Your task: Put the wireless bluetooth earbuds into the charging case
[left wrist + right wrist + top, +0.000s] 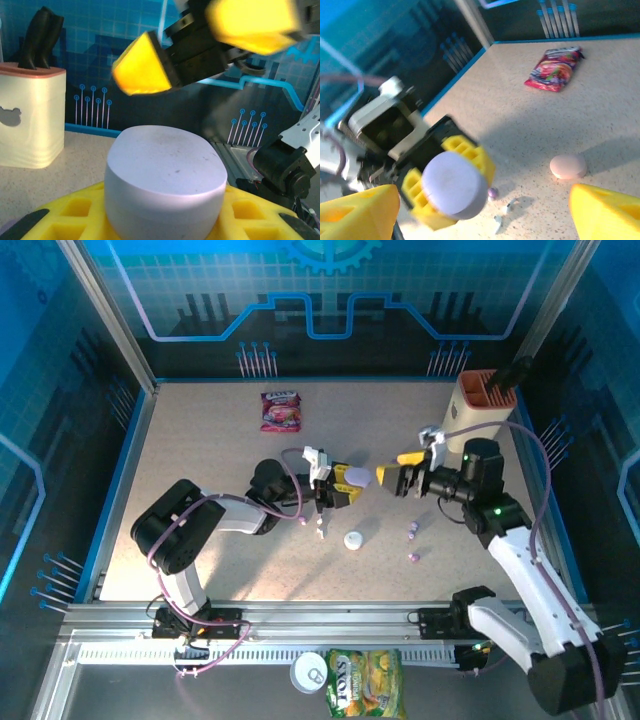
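Note:
My left gripper [350, 483] is shut on a closed lavender pebble-shaped charging case [363, 477], held clear of the table between yellow fingers [75, 215]. The case [165, 175] [454, 185] faces my right gripper [395, 468], which is open just to its right with nothing between its yellow fingers [355, 215]. Tiny earbuds lie on the table: a purple one [493, 192] and two white ones [509, 205] below the held case, and three purple ones [412, 530] under the right gripper.
A closed pale pink case [353, 540] [568, 166] lies on the table in front of the grippers. A cream knife block [480, 400] [30, 120] stands at the back right, a pink snack pouch [281, 410] at the back. A chips bag [365, 680] lies beyond the front rail.

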Action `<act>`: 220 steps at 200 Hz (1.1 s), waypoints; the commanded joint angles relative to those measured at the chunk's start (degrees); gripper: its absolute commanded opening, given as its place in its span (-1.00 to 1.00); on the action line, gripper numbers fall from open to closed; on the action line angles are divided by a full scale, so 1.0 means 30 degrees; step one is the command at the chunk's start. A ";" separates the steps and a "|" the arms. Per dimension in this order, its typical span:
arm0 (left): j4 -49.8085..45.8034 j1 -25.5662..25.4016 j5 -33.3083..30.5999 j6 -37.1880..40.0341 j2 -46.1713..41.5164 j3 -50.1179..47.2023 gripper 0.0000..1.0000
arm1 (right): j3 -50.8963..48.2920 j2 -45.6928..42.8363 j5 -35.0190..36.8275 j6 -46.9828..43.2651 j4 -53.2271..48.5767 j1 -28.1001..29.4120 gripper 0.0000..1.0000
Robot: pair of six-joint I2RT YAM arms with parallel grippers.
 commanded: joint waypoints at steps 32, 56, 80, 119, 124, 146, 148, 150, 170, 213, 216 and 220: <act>0.0669 0.0000 0.0349 -0.0132 -0.1384 -0.1440 -0.24 | 0.0800 -0.0226 0.3930 -0.8865 -0.1979 0.3529 0.81; 0.0666 -0.0023 0.0482 -0.0311 -0.1633 -0.1567 -0.24 | 0.1089 0.0558 0.5161 -0.9939 -0.1925 0.4809 0.82; 0.0684 -0.0092 0.0530 -0.0348 -0.1621 -0.1538 -0.24 | 0.1139 0.1324 0.5577 -1.0091 -0.1242 0.5283 0.82; 0.0669 -0.0128 0.0662 -0.0051 -0.1594 -0.1617 -0.24 | 0.0914 0.1703 0.7167 -0.9138 0.0121 0.5213 0.80; 0.0682 -0.0123 0.0683 -0.0025 -0.1590 -0.1636 -0.24 | 0.0885 0.1725 0.7302 -0.8976 0.0260 0.5157 0.79; 0.0669 -0.0113 0.0691 0.0063 -0.1460 -0.1625 -0.24 | 0.0808 0.1707 0.7071 -0.8272 0.0642 0.4800 0.78; 0.0677 -0.0124 0.0705 0.0054 -0.1448 -0.1618 -0.24 | 0.0798 0.1704 0.6995 -0.8231 0.0698 0.4744 0.78; 0.0671 -0.0127 0.0680 0.0081 -0.1430 -0.1616 -0.24 | 0.0789 0.1689 0.6924 -0.8162 0.0742 0.4716 0.78; 0.0669 -0.0124 0.0662 0.0143 -0.1284 -0.1597 -0.24 | 0.0704 0.1674 0.6341 -0.7592 0.1137 0.4409 0.77; 0.0669 -0.0122 0.0632 0.0247 -0.1212 -0.1569 -0.24 | 0.1130 0.2065 0.6408 -0.6581 0.1409 0.3937 0.75; 0.0669 -0.0121 0.0632 0.0269 -0.1224 -0.1567 -0.24 | 0.1207 0.2122 0.6443 -0.6462 0.1414 0.3887 0.75; 0.0669 -0.0133 0.0634 0.0275 -0.1225 -0.1552 -0.24 | 0.1297 0.2189 0.6504 -0.6315 0.1392 0.3840 0.75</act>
